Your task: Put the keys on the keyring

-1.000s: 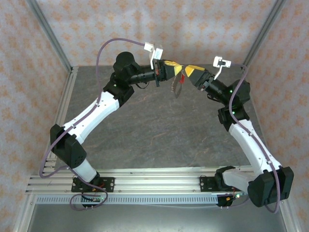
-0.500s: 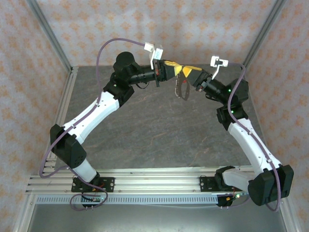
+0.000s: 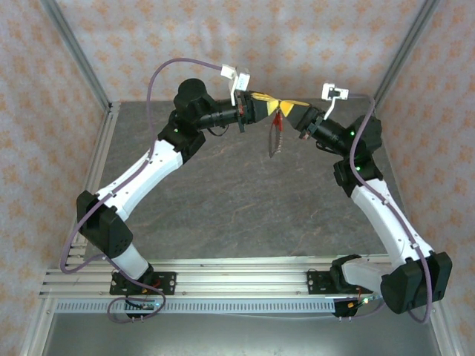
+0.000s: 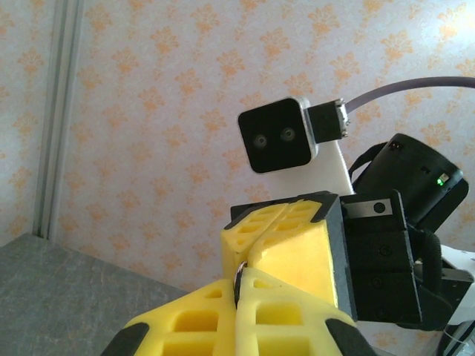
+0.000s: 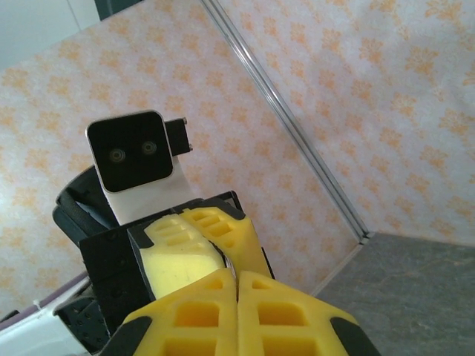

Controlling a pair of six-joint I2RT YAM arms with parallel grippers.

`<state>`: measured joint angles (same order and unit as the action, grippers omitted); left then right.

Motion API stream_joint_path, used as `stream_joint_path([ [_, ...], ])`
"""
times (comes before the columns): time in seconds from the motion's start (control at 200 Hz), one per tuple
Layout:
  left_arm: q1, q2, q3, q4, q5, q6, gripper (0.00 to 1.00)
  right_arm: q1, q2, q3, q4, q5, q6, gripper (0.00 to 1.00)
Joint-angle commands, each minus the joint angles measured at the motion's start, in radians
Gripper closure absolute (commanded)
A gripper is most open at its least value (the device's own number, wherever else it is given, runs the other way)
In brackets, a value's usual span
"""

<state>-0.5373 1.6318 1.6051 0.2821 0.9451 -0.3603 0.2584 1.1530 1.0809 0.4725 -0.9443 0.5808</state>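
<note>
Both sets of jaws are squeezed tight and meet tip to tip. The left gripper [image 3: 267,108] pinches the top of the keyring [image 3: 276,139] — it hangs loose just under the tips. The right gripper [image 3: 292,111] may nip it too, but that is hard to see. The keyring is light, floppy and slippery — best held close to the tips. The red key shows just under the tips.

Bright, even light; sharp focus
</note>
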Motion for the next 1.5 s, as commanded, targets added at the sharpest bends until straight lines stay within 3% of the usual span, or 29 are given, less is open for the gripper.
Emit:
stream_joint_path([
  [0.0,0.01,-0.035,0.046,-0.052,0.007,0.052,0.95,-0.001,-0.021,0.091,-0.144,-0.04,-0.134,1.0],
  [0.175,0.053,-0.04,0.073,-0.118,0.041,0.082,0.72,-0.03,-0.007,0.185,-0.329,-0.091,-0.25,1.0],
  [0.42,0.082,-0.01,0.16,-0.273,0.123,0.177,0.6,-0.046,0.025,0.314,-0.565,-0.169,-0.403,1.0],
  [0.636,0.082,0.063,0.314,-0.525,0.236,0.314,0.58,-0.047,0.102,0.44,-0.791,-0.235,-0.544,1.0],
  [0.816,0.082,0.092,0.376,-0.666,0.265,0.406,0.57,-0.047,0.127,0.483,-0.853,-0.243,-0.581,1.0],
  [1.496,0.074,0.184,0.503,-0.842,0.309,0.512,0.58,-0.048,0.169,0.55,-1.003,-0.272,-0.669,1.0],
])
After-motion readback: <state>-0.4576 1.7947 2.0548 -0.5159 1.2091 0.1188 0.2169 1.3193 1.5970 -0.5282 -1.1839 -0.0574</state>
